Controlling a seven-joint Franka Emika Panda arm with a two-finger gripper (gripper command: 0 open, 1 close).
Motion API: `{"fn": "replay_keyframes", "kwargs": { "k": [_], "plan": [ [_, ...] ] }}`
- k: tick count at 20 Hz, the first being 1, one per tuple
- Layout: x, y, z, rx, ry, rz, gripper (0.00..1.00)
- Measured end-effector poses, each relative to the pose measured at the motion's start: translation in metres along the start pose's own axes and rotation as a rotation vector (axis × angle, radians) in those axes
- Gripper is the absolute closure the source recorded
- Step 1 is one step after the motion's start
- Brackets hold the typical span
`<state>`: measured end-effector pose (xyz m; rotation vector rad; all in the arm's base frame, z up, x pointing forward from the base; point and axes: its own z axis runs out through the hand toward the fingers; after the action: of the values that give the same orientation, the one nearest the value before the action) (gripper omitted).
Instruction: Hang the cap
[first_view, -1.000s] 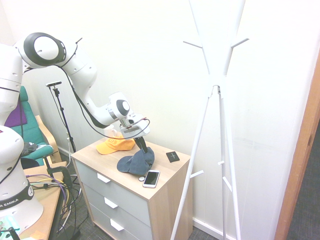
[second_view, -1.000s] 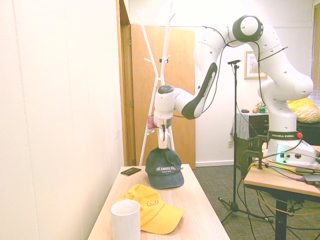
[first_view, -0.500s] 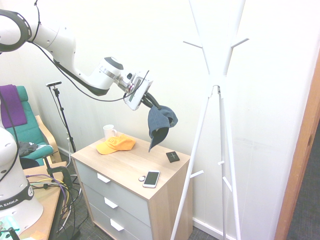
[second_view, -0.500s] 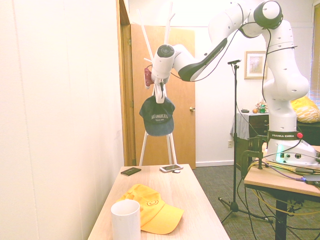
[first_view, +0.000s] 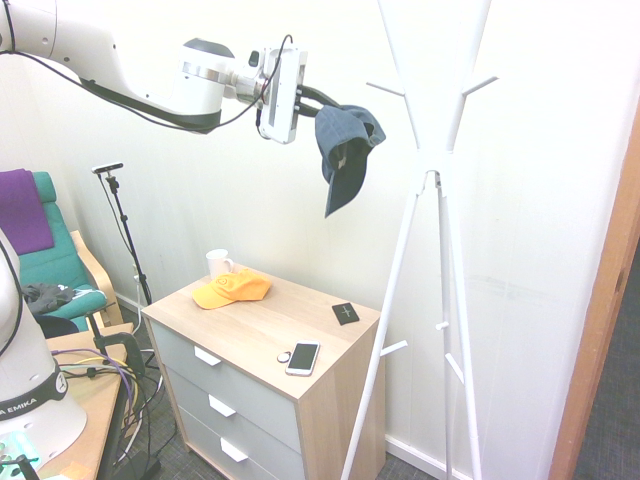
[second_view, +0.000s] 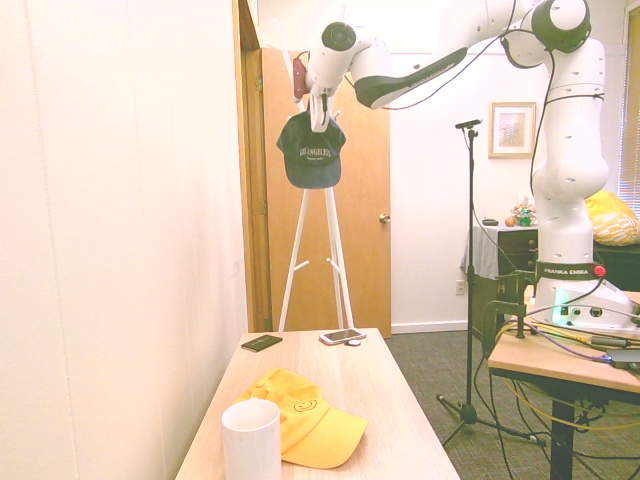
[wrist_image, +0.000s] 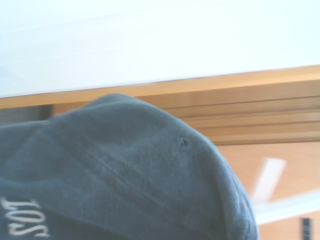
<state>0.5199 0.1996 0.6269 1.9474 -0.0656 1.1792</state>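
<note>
While the pincer (first_view: 325, 107) clenches its fabric, the navy baseball cap (first_view: 345, 145) is aloft

Brim down, it shows left of the upper white coat rack (first_view: 440, 180) in the first exterior view. Lower, the chest of drawers (first_view: 250, 335) bears a smartphone (first_view: 303, 358) near right, a yellow cap (first_view: 232, 289) left, a white mug (first_view: 219, 263) beyond.

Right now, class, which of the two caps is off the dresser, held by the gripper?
The navy-blue cap with white lettering, hanging from the gripper; the orange-yellow cap lies on the dresser.
</note>
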Motion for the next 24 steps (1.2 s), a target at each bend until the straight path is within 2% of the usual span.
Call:
{"fn": "replay_keyframes", "kwargs": {
  "k": [4, 8, 11, 15, 16, 24],
  "plan": [
    [0.044, 0.056, -0.015, -0.035, 0.042, 0.060, 1.00],
    [0.057, 0.092, -0.004, -0.068, 0.045, 0.101, 1.00],
    [0.052, 0.100, 0.016, -0.074, 0.037, 0.107, 1.00],
    [0.030, 0.088, 0.039, -0.067, 0.010, 0.093, 1.00],
    [0.023, 0.083, 0.043, -0.064, 0.002, 0.093, 0.00],
    [-0.015, 0.062, 0.060, -0.042, -0.034, 0.093, 0.00]
  ]
}}
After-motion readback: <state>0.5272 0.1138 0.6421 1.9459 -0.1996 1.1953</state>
